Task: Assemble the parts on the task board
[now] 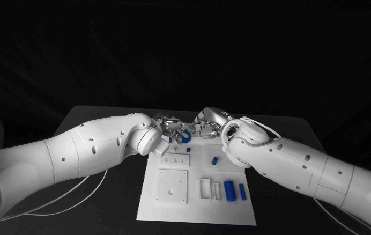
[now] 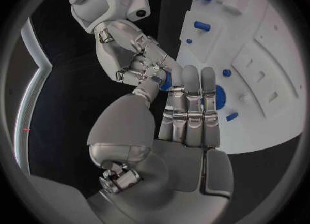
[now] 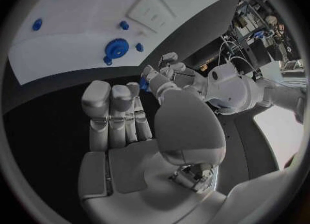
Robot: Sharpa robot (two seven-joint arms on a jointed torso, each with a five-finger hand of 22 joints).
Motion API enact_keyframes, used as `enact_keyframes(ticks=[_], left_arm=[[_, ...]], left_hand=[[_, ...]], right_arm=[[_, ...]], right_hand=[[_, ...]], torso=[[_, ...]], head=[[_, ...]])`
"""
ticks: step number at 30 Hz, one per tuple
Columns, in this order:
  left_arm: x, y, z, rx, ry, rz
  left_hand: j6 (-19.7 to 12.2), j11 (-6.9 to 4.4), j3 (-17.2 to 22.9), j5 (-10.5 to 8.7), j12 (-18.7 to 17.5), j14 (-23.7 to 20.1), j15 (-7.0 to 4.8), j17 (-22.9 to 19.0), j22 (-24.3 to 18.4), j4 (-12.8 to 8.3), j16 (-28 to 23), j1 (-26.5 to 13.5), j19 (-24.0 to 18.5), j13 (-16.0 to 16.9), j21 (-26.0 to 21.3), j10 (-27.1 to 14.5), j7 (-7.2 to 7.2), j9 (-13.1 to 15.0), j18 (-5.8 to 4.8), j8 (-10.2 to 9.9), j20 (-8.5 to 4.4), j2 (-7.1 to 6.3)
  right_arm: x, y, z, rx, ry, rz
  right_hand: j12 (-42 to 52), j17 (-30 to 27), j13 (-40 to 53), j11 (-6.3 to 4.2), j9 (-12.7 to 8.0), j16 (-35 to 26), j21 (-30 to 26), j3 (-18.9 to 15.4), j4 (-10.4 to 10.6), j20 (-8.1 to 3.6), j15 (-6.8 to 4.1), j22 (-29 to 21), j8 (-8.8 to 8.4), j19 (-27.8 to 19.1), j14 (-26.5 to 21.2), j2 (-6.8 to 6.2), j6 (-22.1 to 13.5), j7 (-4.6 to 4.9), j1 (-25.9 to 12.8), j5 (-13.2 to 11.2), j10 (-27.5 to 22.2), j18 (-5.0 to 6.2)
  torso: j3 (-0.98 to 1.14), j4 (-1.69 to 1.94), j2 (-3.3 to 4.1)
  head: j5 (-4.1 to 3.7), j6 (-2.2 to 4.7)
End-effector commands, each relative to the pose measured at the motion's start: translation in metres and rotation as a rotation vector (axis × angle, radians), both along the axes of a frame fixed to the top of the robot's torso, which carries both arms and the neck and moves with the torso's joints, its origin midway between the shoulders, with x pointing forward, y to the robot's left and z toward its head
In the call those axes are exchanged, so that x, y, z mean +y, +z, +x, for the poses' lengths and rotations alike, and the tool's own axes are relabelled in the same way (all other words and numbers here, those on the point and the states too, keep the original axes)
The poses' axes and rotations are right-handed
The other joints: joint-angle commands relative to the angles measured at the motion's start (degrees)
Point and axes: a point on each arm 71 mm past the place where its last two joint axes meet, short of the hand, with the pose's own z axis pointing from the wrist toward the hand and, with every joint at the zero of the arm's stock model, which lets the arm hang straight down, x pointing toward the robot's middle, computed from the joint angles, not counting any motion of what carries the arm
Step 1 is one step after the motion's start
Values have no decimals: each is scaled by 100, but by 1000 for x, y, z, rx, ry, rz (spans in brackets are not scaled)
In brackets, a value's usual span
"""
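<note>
Small blue part [image 1: 185,137] pinched between left hand [image 1: 170,127] and right hand [image 1: 206,125], fingertips meeting above task board's [image 1: 197,213] far edge. Blue gear [image 3: 117,47] flat on board nearby. Plenty of bare dark surface [image 1: 101,114] either side.

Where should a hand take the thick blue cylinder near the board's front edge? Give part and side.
Probably around its middle, from straight above. The thick blue cylinder lies on its side, long axis front to back, with a thinner blue rod close on one flank and a white raised frame on the other, so side approaches look crowded.
</note>
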Motion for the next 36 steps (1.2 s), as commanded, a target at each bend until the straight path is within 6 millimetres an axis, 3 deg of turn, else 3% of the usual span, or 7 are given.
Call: enact_keyframes(ticks=[1, 8, 19, 22, 23, 24, 36], left_arm=[[2, 1, 1, -50, 15, 48], [8, 1, 2, -88, 27, 123], [18, -9, -2, -101, 9, 211], [21, -15, -5, -96, -2, 240], [21, -18, -7, -93, -6, 252], [23, -22, -9, -87, -11, 268], [29, -50, -22, -33, -52, 343]], left_hand=[[490, -62, 47, 147, 113, 50, -56, 17, 54, -4, 81, -85, -1, 35, 73, 267, -425, 1445, -77, -24, -44, -25], [607, -98, 153, 349, 341, 93, -102, 21, 234, -46, 257, -172, 24, 94, 139, 272, -450, 1398, -103, -67, -96, -116], [682, -145, 141, 317, 498, 72, -130, 22, 494, -14, 497, -203, 51, 184, 126, 271, -478, 1318, -122, -68, -126, -113], [723, -158, 122, 191, 557, 93, -139, 26, 521, 50, 538, -237, 71, 217, 117, 272, -497, 1306, -130, -64, -131, -54], [703, -171, 142, -115, 582, 110, -145, 34, 532, 72, 564, -229, 88, 230, 124, 274, -494, 1292, -132, -73, -137, 28], [710, -195, 168, -232, 696, 135, -166, 81, 582, 69, 684, -245, 132, 293, 164, 257, -505, 1273, -137, -66, -155, 88], [1013, -289, 356, -53, 1235, 151, -269, 261, 1012, -75, 1217, -681, 170, 679, 367, 269, -621, 1531, -172, -46, -258, 143]], right_arm=[[-5, 2, -1, -31, -3, 48], [-21, 1, -6, -33, -11, 77], [-72, 7, -7, -3, -72, 139], [-83, 8, -6, 12, -91, 154], [-86, 8, -5, 16, -97, 160], [-90, 9, -5, 21, -105, 166], [-92, 12, -6, 48, -100, 177]], right_hand=[[-39, -30, -78, 36, -7, -22, -85, -296, 91, 48, 37, 620, -12, 21, -17, -67, -226, 42, 57, 65, -50, 41], [-17, -91, -204, 48, -17, -22, -217, -743, 318, 69, 54, 617, -24, 45, -39, -66, -458, 55, 239, 221, -79, 56], [-11, -128, -258, 43, -17, -32, -275, -639, 293, 69, 50, 614, -25, 43, -53, -59, -416, 58, 309, 415, -94, 57], [-10, -134, -272, 42, -18, -31, -285, -589, 261, 69, 50, 612, -27, 41, -56, -59, -417, 59, 302, 461, -96, 57], [-7, -139, -277, 41, -17, -33, -289, -570, 250, 68, 49, 611, -25, 41, -58, -58, -412, 60, 295, 484, -98, 57], [-8, -140, -281, 41, -17, -32, -295, -552, 236, 68, 50, 610, -25, 39, -60, -55, -401, 61, 298, 522, -102, 57], [2, -154, -307, 35, -16, -29, -311, -431, 145, 65, 46, 607, -25, 36, -64, -50, -364, 61, 230, 715, -109, 58]], torso=[[3, 7, 0], [7, 1, -4], [28, -40, -10], [44, -57, -20], [46, -58, -22], [52, -59, -28], [98, -17, -90]], head=[[5, -14], [27, -24], [84, -46], [104, -82], [107, -84], [114, -104], [156, -317]])
